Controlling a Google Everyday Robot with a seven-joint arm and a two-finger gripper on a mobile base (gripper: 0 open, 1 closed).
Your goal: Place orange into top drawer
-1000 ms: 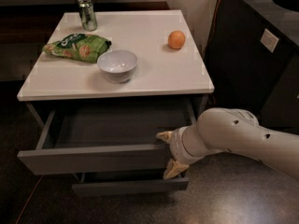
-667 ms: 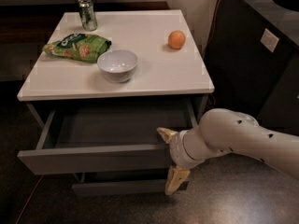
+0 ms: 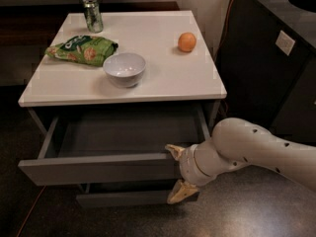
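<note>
You see the orange resting on the white table, toward its right rear corner, well apart from the bowl, the bag and the can. Below, the top drawer stands open. The gripper sits at the right end of the drawer's front, jaws spread wide, seemingly holding nothing; whether they touch the front is unclear.
</note>
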